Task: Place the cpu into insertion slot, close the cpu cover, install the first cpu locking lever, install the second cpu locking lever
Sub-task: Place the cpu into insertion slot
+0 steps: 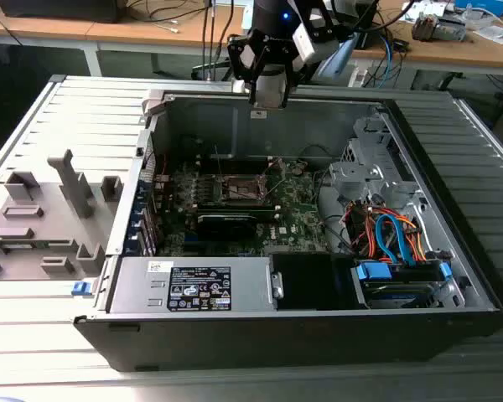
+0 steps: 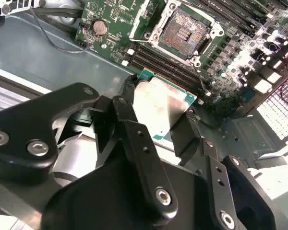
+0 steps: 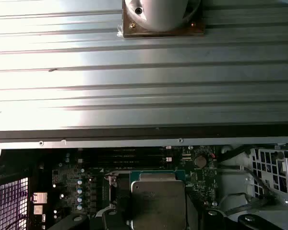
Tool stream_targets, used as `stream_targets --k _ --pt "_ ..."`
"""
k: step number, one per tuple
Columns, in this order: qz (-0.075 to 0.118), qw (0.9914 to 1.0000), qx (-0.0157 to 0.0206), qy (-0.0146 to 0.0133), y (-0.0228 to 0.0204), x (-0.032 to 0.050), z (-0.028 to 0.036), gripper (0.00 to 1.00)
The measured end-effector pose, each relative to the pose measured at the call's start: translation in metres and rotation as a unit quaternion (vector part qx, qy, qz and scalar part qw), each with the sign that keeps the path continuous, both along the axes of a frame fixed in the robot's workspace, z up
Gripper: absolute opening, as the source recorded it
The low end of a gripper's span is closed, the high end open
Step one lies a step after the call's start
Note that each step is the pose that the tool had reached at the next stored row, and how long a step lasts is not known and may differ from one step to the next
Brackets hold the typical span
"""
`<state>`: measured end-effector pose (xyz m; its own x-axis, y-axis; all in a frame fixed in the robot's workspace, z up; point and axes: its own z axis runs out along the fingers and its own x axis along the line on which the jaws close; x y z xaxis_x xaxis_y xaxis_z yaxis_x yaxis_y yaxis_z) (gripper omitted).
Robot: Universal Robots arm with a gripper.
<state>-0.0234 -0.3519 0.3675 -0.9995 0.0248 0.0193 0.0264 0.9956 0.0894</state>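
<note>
We're in an electronics lab here: opened computer case (image 1: 318, 335) on a ribbed metal counter (image 1: 33, 335), cables (image 1: 172, 12) strewn over wooden counters (image 1: 59, 32) behind.

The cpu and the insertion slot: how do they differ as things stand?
The cpu is gripped in the tool, clear of the board; the insertion slot sits fixed on it. The cpu shows a smooth silvery top; the insertion slot shows a brownish contact field. The insertion slot lies open and empty; the cpu is not in it yet. Both are square.
</note>
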Motion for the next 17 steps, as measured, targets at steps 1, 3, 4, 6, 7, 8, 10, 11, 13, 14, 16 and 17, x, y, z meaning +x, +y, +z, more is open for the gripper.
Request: stream_targets --k 1,3,4,6,7,8,10,11,13,14,16,17 --pt "0.0 1.0 -0.0001 0.0001 0.0 0.0 0.0 0.55" --pt "0.0 1.0 0.0 0.0 0.0 0.0 -0.0005 0.55" --pt "0.0 1.0 0.0 0.0 -0.0001 -0.0001 -0.0005 0.55" --pt "0.0 1.0 0.0 0.0 -0.0003 -0.0001 -0.0008 0.55" --pt "0.0 1.0 0.0 0.0 -0.0004 -0.0002 -0.0009 0.55" --pt "0.0 1.0 0.0 0.0 -0.0006 -0.0002 -0.001 0.55" --pt "0.0 1.0 0.0 0.0 -0.001 -0.0003 -0.0014 0.55" --pt "0.0 1.0 0.0001 0.0 -0.0012 -0.0004 -0.0016 0.55" --pt "0.0 1.0 -0.0001 0.0001 -0.0017 -0.0013 -0.0019 0.55" --pt "0.0 1.0 -0.0002 0.0001 -0.0017 -0.0014 -0.002 0.55" --pt "0.0 1.0 0.0 0.0 -0.0017 -0.0016 -0.0026 0.55" --pt "0.0 1.0 -0.0001 0.0 -0.0017 -0.0016 -0.0027 0.55"
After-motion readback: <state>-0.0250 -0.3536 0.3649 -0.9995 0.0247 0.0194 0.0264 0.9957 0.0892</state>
